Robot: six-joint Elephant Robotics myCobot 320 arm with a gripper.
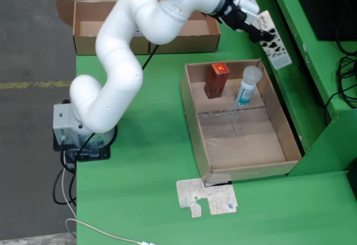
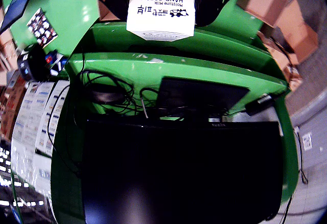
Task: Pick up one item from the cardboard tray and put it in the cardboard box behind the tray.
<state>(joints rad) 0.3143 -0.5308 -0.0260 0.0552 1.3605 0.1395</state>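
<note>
Arching high over the table, the arm (image 1: 134,44) carries its hand (image 1: 248,10) clamped on a hand-cream box (image 2: 161,9).

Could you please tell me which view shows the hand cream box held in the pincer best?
The view that rides on the pincer: the hand cream box fills the top centre, its "HAND CREAM" label readable upside down. In the view from above, the box is a long white carton with black spots sticking out of the pincer, mostly in plain view.
</note>
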